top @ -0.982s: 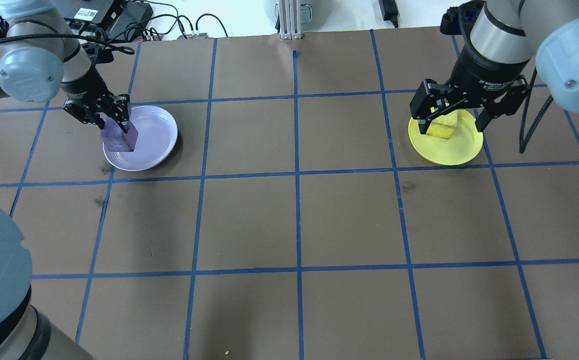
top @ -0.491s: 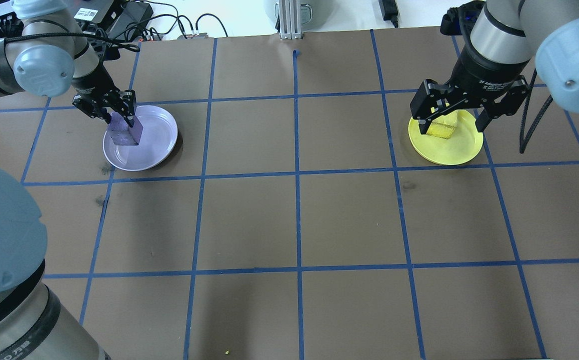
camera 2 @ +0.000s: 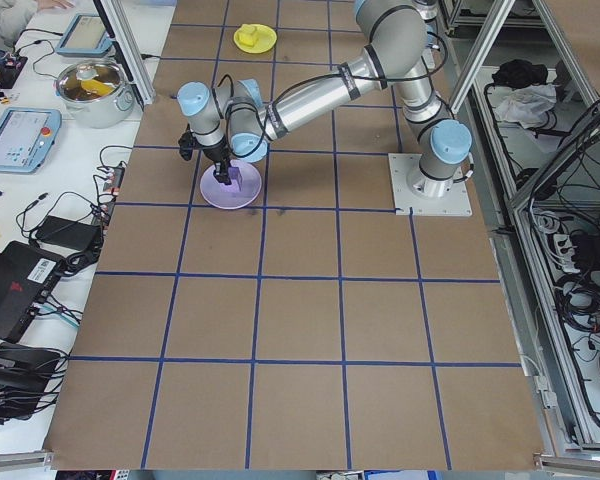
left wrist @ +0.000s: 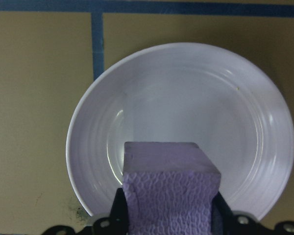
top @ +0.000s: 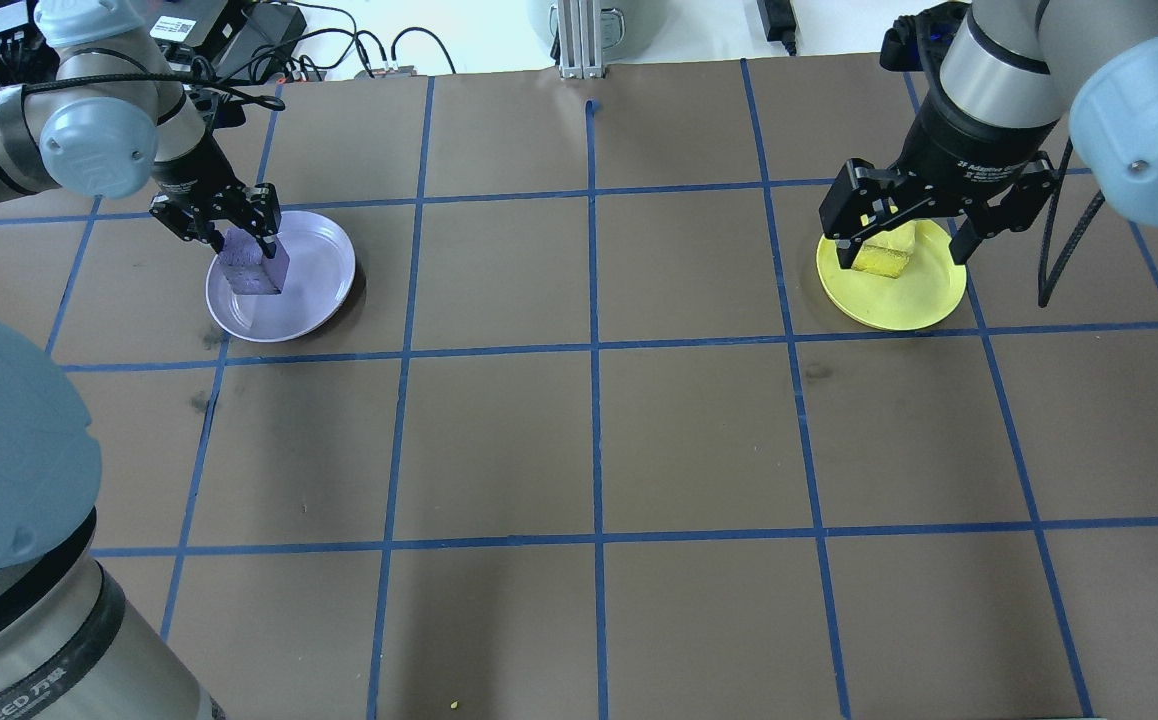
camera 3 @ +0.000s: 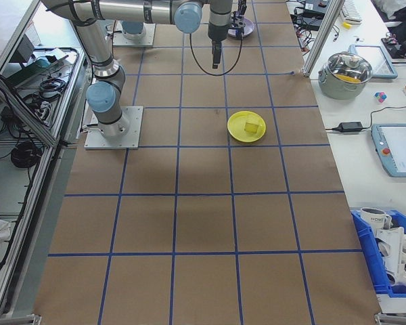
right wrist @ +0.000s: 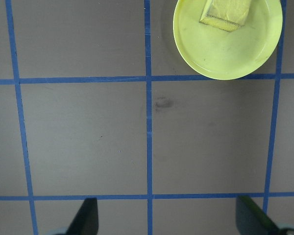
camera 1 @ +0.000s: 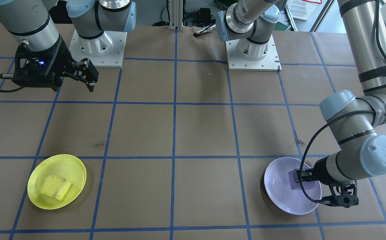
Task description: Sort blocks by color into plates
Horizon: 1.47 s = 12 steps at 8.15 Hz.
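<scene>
While my left gripper pinches the purple block over the lavender plate, the front view shows the yellow block lying in the yellow plate. Overhead, my right gripper hangs spread above that plate. From my left wrist, the block sits above the lavender plate's near rim.

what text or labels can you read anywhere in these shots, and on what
"HOME", roughly, on a white cup in the blue bin.
White print on the right gripper wrist: too small to read.
White sticker on a black box: blurred.
Print on the near left arm joint: not legible.
Blocks and plates: none.
</scene>
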Tool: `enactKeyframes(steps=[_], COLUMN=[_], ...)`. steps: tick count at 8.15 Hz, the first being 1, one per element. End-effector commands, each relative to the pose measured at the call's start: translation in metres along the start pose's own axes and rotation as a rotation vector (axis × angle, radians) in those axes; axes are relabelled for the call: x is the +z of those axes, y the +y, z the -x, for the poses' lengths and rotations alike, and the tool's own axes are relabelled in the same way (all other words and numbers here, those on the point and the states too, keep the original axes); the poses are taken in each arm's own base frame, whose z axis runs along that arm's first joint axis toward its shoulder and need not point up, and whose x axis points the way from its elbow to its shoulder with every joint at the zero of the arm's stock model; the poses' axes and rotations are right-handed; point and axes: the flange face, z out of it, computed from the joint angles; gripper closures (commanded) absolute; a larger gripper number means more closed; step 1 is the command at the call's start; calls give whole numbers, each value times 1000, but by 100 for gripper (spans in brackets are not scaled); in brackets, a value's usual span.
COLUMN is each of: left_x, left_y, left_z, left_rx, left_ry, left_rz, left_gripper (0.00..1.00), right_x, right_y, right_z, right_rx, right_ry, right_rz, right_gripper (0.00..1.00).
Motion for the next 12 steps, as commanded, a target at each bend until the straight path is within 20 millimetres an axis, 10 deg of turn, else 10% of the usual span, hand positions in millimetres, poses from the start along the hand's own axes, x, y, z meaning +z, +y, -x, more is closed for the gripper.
enactKeyframes(steps=[1,6,12], left_x=[3,-37,-167], left_y=[-1,10,91], left_z=[1,-15,-127], left_rx=[-6,-17,-28], left_ry=[2,-9,-40], left_rz=[4,-57,-190], left_gripper=[5,0,0], right_x=[0,0,0], right_y=[0,0,0], right_z=[0,0,0], right_rx=[0,0,0], right_ry=[-2,-4,-2], right_rz=[-2,0,0], right_gripper=[0,0,0])
